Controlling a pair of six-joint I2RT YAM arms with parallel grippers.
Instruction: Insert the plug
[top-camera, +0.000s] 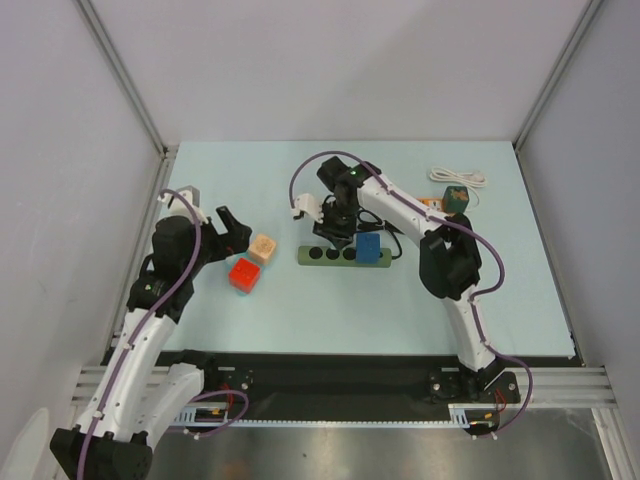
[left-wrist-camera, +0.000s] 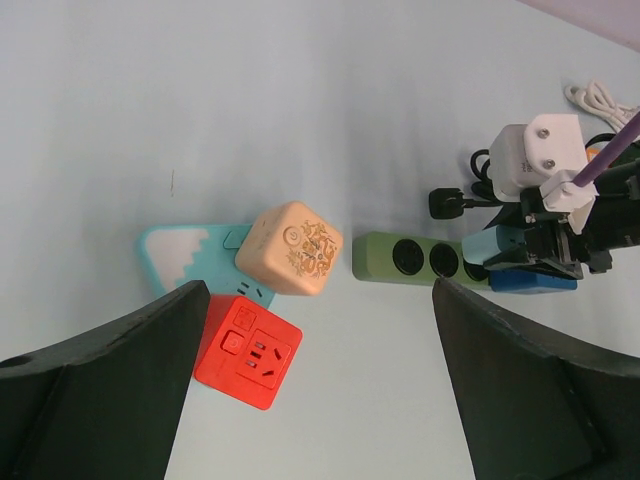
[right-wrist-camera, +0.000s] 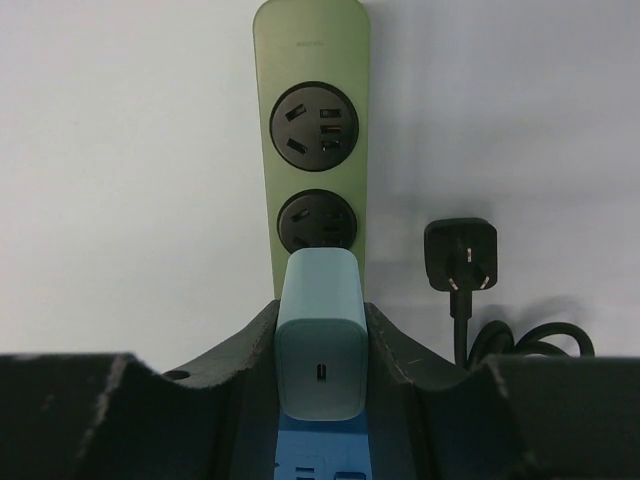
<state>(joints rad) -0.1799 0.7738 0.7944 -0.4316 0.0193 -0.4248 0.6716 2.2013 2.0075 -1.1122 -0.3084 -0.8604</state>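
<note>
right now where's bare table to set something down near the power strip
Free: the wide band of table between the green power strip and the near edge, and the far-left corner beyond the left gripper. Crowded: over the strip, where the right gripper holds the teal charger beside the black plug; also by the red cube socket and beige cube.

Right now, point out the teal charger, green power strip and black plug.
teal charger (right-wrist-camera: 320, 325), right wrist view, its front face.
green power strip (right-wrist-camera: 311, 50), right wrist view, its far end.
black plug (right-wrist-camera: 460, 250), right wrist view, the plug body.
</note>
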